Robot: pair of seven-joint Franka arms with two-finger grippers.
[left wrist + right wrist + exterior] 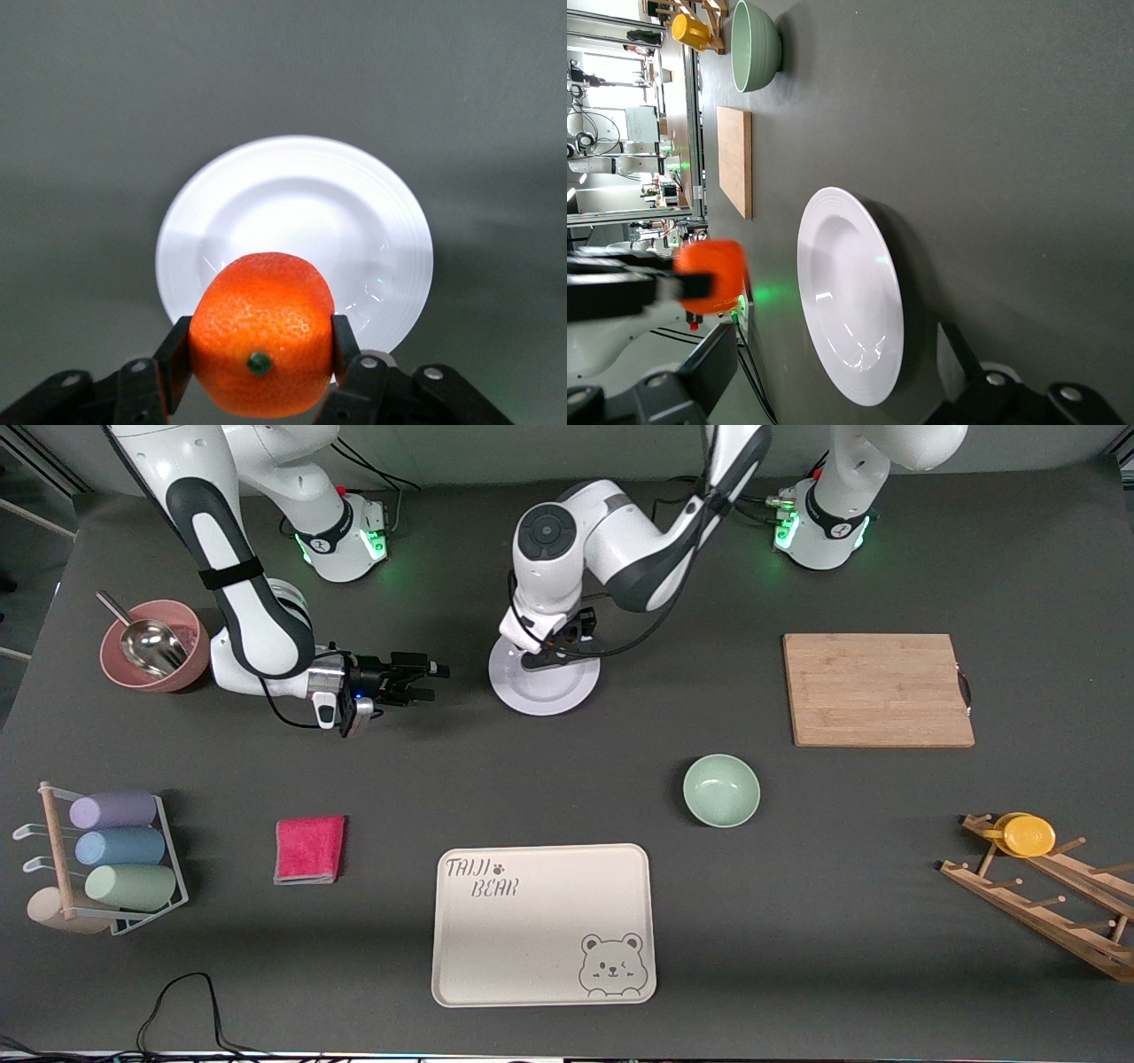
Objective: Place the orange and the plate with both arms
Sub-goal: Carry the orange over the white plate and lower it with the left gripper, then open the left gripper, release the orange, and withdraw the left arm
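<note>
Two Franka arms at work over a dark table, w/ the plate (543, 682) as centre of the action. The left gripper (556, 646) hangs over the plate, fingers (174, 352) clenched on the orange (262, 347); in the left wrist view the fruit sits squarely between the two pads, stem-end dimple facing the camera, plate directly below and not touching it. The orange (711, 275) also shows in the right wrist view, held up above the plate's (850, 306) rim. From the front camera the fruit itself is hidden by the arm's wrist.

The right gripper (423, 680) is low over the tabletop just beside the plate, toward the right arm's end, lying sideways w/ fingers released and spread wide, nothing between them, aimed at the plate's edge but apart from it.

Around the plate: a pale green bowl (721, 789) nearer the front camera and toward the left arm's end; a cream bear tray (544, 924) nearer the camera still; a bamboo cutting board (877, 689) beside the plate toward the left arm's end; a red cloth (309, 849) nearer the camera toward the right arm's end; a pink bowl (156, 646) w/ a metal scoop (146, 640) well apart from the plate at the right arm's end.
</note>
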